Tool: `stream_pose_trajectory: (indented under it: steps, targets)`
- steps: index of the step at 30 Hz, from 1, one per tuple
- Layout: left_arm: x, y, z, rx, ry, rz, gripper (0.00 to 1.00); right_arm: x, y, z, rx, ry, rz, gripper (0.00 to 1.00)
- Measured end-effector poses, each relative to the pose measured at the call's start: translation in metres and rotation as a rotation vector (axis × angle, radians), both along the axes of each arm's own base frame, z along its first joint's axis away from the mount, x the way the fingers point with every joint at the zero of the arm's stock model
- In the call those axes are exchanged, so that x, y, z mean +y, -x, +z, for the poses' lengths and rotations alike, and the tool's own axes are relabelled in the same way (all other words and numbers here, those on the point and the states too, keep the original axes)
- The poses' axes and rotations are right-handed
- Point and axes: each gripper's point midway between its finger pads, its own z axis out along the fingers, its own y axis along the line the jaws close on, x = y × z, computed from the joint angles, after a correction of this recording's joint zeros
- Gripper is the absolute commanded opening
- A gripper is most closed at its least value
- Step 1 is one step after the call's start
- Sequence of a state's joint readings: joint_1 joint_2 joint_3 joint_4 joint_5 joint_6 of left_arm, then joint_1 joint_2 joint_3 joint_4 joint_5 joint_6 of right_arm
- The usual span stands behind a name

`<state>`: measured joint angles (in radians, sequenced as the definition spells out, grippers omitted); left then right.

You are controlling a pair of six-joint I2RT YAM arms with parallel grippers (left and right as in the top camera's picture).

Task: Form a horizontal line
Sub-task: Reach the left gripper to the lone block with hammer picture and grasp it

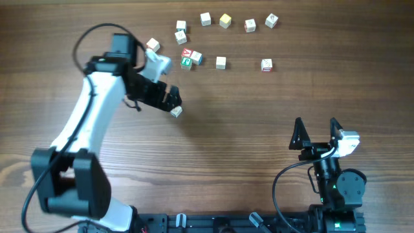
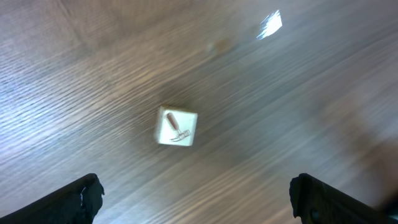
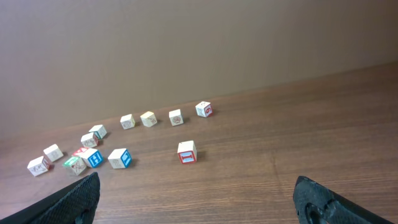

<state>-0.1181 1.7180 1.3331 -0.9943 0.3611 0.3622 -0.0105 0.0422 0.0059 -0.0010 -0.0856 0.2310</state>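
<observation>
Both grippers gape wide, and the cubes are not yet lined up.
We see the left gripper [image 2: 194,190] with its fingers far apart over a lone whitish cube [image 2: 176,127], not touching it; the cube's top face bears a small hammer-like drawing. The right gripper [image 1: 316,126], its fingers equally spread, holds nothing at the near right of the table [image 1: 246,129]. The other letter cubes [image 1: 225,21] sit scattered across the far side, not yet in a horizontal line, some faces red, blue or green, many of their letters too small for us to read.

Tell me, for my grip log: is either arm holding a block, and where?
Nothing is held: the left gripper and right gripper both stand open; one block lies free under the left.
</observation>
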Motion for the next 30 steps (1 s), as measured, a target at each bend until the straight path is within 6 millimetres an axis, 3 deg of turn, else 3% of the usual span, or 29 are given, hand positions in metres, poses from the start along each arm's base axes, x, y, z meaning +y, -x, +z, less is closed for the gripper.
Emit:
stream_pose_trajectory:
  steps: [8,17,25,28,30]
  targets:
    - [-0.008,-0.009,-0.039,-0.026,-0.246,-0.110,1.00,0.000,0.000,0.000,0.000,0.000,0.000,1.00]
    - [-0.006,-0.018,-0.059,-0.030,-0.309,-0.123,1.00,0.000,0.000,0.000,0.000,0.000,0.000,1.00]
    - [-0.004,-0.010,-0.098,0.073,-0.334,-0.141,1.00,0.000,0.000,0.000,0.000,0.000,0.000,1.00]
    - [-0.004,-0.009,-0.105,0.091,-0.333,-0.144,0.91,0.000,0.000,0.000,0.000,0.000,0.000,0.99]
    - [-0.007,-0.009,-0.107,0.093,-0.318,-0.144,0.73,0.000,0.000,0.000,0.000,0.000,0.000,1.00]
